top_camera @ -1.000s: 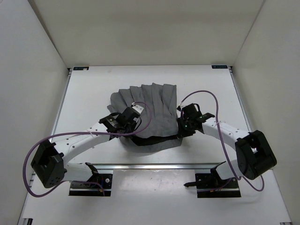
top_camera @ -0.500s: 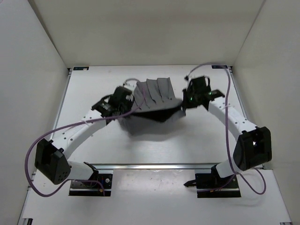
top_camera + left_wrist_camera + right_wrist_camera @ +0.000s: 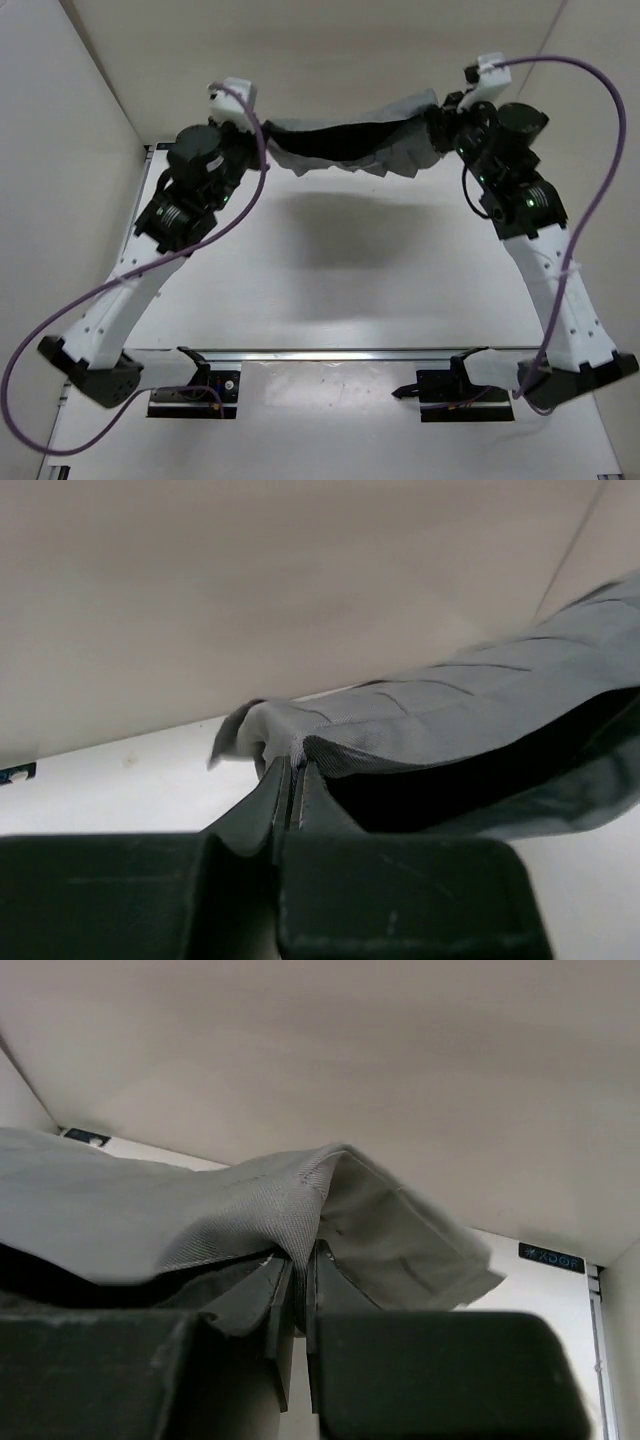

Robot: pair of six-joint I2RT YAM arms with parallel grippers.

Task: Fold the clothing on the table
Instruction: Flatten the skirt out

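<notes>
Skirt point(image 3: 345, 150) is held aloft, spread over the counter point(image 3: 330, 280), pinched by closed left hand point(image 3: 262, 128) and closed right hand point(image 3: 440, 118); lowering flat for folding is likely needed next.

woven cloth skirt point(image 3: 395, 150) (fine twill), matt white table point(image 3: 330, 275)

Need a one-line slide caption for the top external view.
Left end effector and right end effector hold the grey skirt stretched between them, in the air above the white table.
</notes>
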